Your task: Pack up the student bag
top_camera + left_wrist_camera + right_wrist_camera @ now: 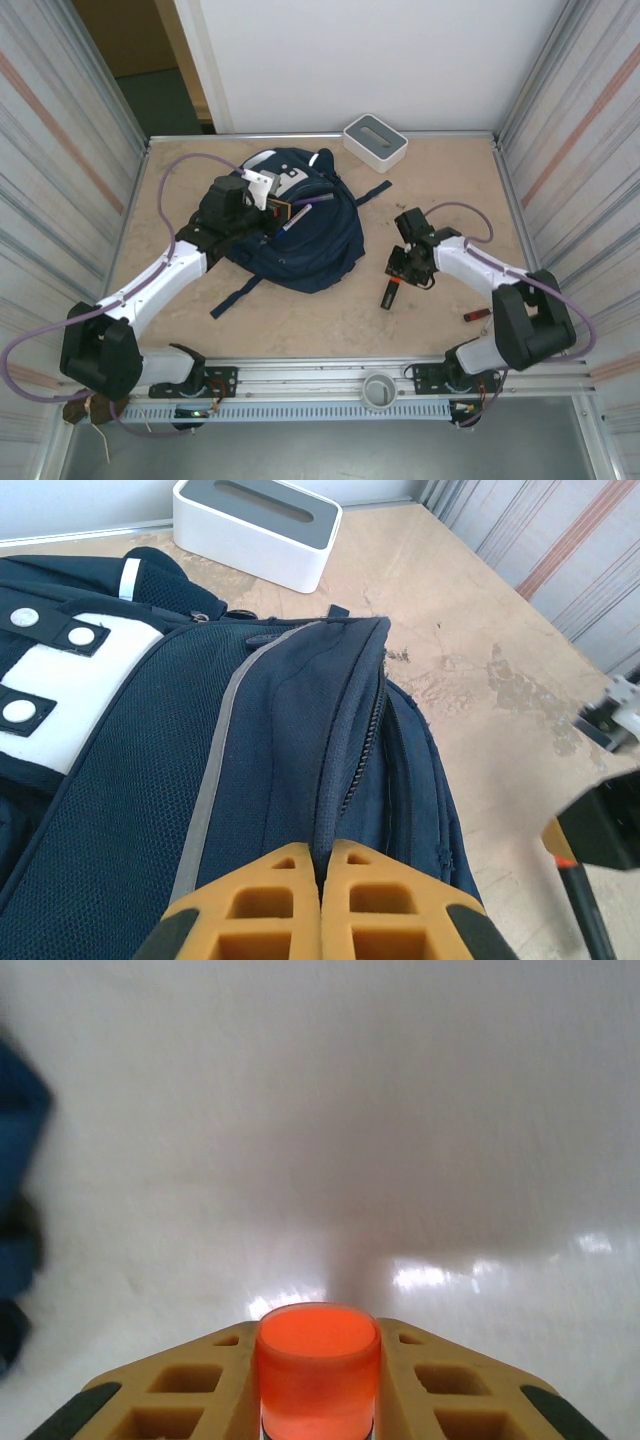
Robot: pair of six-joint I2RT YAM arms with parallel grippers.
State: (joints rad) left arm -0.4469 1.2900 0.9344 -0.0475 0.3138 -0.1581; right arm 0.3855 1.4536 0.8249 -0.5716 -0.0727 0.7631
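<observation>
While our left gripper (320, 880) pinches the student bag (280, 740) at its zipper, our right gripper (318, 1332) clamps an orange-capped stick (318, 1365).

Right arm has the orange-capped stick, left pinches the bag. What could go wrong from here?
The right gripper grips the orange-capped stick near its end, so it may pivot or slip. The left gripper holds the student bag by its zipper edge, but the opening looks like a narrow slit; the stick could snag there.
</observation>
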